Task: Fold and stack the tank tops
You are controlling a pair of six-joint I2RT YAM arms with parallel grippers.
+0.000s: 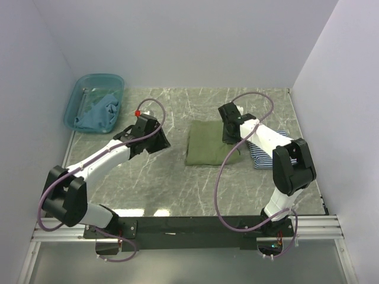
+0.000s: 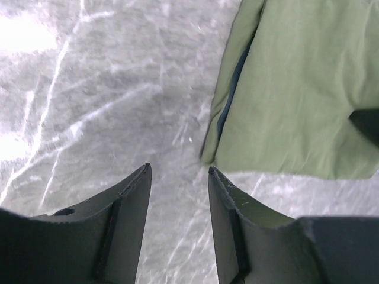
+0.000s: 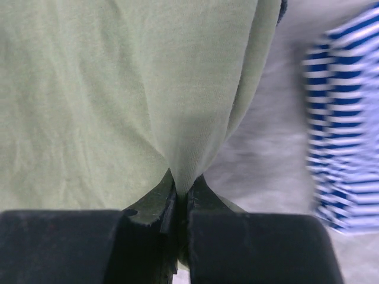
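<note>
Pinching a fold of the olive top (image 3: 89, 89), the right gripper (image 3: 180, 190) has its jaws closed tight on the cloth. That olive top lies folded on the table (image 1: 172, 183), right of centre. Just beside it, toward the right edge, sits the striped top (image 1: 265, 155). At the far-left corner the teal top (image 1: 98, 113) is bunched in the basin (image 1: 98, 77). Over bare table left of the olive top hovers the left gripper (image 2: 177, 171) — jaws apart, holding nothing.

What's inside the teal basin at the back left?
A crumpled blue tank top lies in the basin; anything beneath the cloth is covered from view.
</note>
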